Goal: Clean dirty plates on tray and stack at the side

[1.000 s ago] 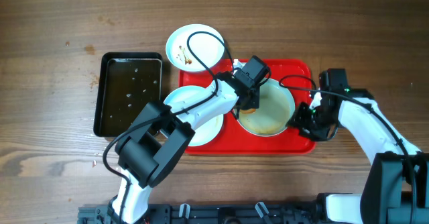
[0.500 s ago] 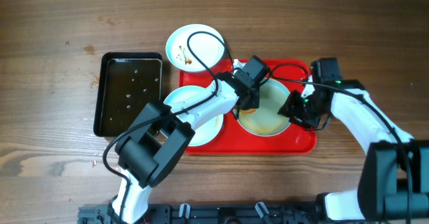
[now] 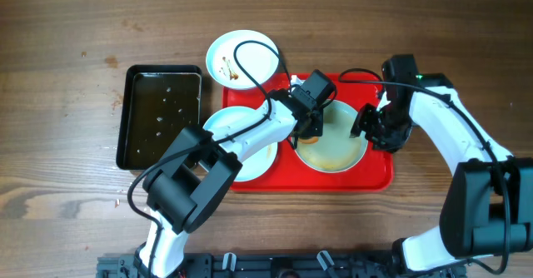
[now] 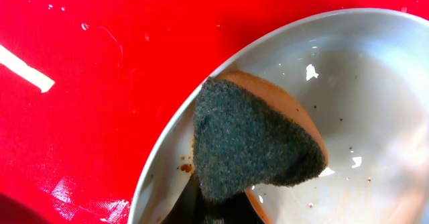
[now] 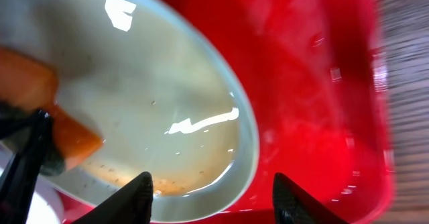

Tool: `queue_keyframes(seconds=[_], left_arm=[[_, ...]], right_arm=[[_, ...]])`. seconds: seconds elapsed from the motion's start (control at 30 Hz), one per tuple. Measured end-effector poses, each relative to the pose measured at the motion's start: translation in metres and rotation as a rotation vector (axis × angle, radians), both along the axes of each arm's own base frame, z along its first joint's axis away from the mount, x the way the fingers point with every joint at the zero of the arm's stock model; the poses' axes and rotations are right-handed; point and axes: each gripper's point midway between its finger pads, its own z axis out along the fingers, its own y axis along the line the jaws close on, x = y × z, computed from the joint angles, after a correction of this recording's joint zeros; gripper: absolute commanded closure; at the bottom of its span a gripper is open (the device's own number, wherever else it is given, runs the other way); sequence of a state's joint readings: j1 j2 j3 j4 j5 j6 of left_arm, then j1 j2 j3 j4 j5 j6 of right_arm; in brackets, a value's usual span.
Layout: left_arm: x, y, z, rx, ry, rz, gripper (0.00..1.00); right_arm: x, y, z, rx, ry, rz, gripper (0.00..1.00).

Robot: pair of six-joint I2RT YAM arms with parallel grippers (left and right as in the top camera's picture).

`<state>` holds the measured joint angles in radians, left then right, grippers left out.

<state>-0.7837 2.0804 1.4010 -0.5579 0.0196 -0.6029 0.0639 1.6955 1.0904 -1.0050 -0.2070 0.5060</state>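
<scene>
Plate point(image 3: 337, 145) on tray point(image 3: 376, 175): left gripper point(image 3: 306, 130) clamps sponge point(image 4: 248, 140) at 9 o'clock; right gripper point(image 5: 213, 194), jaws apart, straddles 3 o'clock rim.

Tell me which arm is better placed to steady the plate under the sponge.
Right, probably: the right gripper, open, flanks the rim of the plate; the left gripper is shut on the sponge.

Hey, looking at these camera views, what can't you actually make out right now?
Left end effector fingers: hidden behind the sponge in the left wrist view, under its own body overhead.
Whether the right end effector touches the plate on the tray: right wrist view blurred, fingertips near the bottom edge.
Second plate surface: left arm covers much of it overhead.
</scene>
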Motion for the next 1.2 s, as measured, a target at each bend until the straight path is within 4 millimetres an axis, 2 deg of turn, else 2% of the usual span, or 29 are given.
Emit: queue_keyframes(seconds=[0.2,0.27,0.33,0.37,0.4,0.47,0.5,0.9,1.03,1.07,1.2], left_arm=[[0.0,0.0,0.0,0.0,0.0,0.0,0.96],[0.0,0.0,0.0,0.0,0.0,0.0,0.96],[0.0,0.0,0.0,0.0,0.0,0.0,0.96],[0.0,0.0,0.0,0.0,0.0,0.0,0.96],[0.0,0.0,0.0,0.0,0.0,0.0,0.96],[0.0,0.0,0.0,0.0,0.0,0.0,0.96],[0.0,0.0,0.0,0.001,0.0,0.0,0.96],[0.001,0.004,0.001,0.014,-0.004,0.002,0.96],[-0.004,0.025,0.007,0.114,-0.02,0.005,0.96],[-0.005,0.031,0.013,0.136,-0.028,0.002,0.96],[0.004,0.038,0.073,0.105,-0.153,0.009,0.96]], right_arm=[[0.002,-0.011,-0.003,-0.065,-0.009,-0.016,0.39],[0.001,-0.012,-0.013,-0.073,-0.021,-0.019,0.39],[-0.004,-0.012,-0.029,-0.065,-0.03,-0.019,0.54],[-0.004,-0.01,-0.035,-0.052,-0.041,-0.025,0.64],[-0.008,-0.006,-0.043,-0.033,-0.045,-0.031,0.79],[-0.006,-0.001,-0.045,0.0,-0.066,-0.043,0.75],[-0.005,0.0,-0.044,0.01,-0.072,-0.044,0.96],[-0.005,0.002,-0.043,0.03,-0.081,-0.051,0.95],[-0.004,0.01,-0.042,0.07,-0.085,-0.045,0.95],[-0.004,0.011,-0.042,0.076,-0.085,-0.046,0.95],[-0.003,0.012,-0.042,0.08,-0.089,-0.051,0.96]])
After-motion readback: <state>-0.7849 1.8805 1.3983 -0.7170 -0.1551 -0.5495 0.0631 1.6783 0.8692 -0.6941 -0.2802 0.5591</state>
